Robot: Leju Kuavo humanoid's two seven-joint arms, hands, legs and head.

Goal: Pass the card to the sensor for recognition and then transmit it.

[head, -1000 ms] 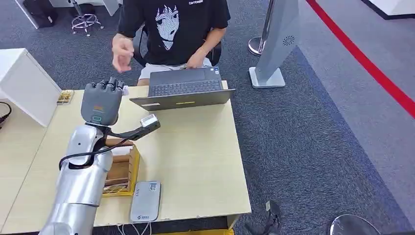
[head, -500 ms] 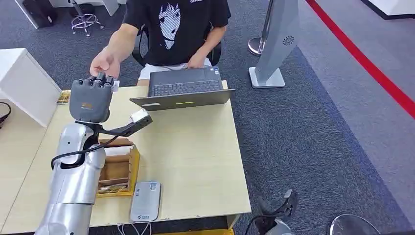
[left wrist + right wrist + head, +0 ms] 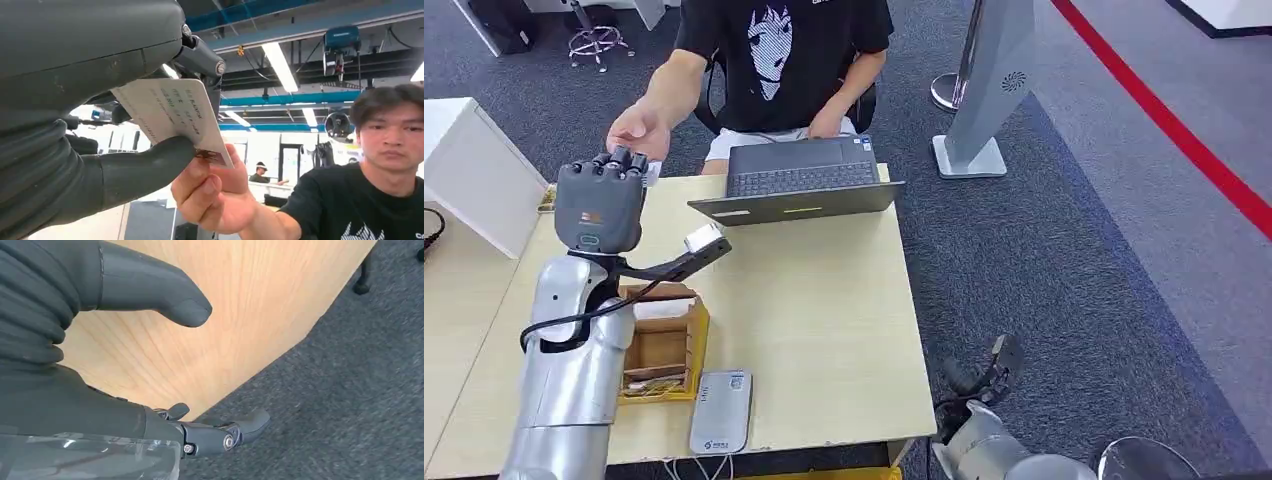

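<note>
The grey carpet (image 3: 1064,250) with its red floor line (image 3: 1164,120) spread around the pale wooden bench (image 3: 824,310), and a grey stand on a flat base (image 3: 984,90) stood on the carpet beyond the bench's far right corner. A person in a black printed shirt (image 3: 779,50) sat at the far edge behind an open laptop (image 3: 799,180). My left arm (image 3: 574,360) reached up over the left part of the bench, past the wooden card box (image 3: 664,345) and the grey sensor (image 3: 722,410) lying flat near the front edge. My left robot hand (image 3: 602,200) was raised toward the person, pinching the card (image 3: 172,117) between its thumb and fingers. In the wrist view the card was a pale rectangle with faint printed lines, its long axis running out from my grip toward the person, its free end at the person's hand (image 3: 215,195), whose thumb and fingers touched that end. My right robot hand (image 3: 165,375) hung low beside the bench's front right corner, above the carpet, fingers apart and grasping nothing. In the left wrist view, ceiling lights and blue beams showed overhead.
</note>
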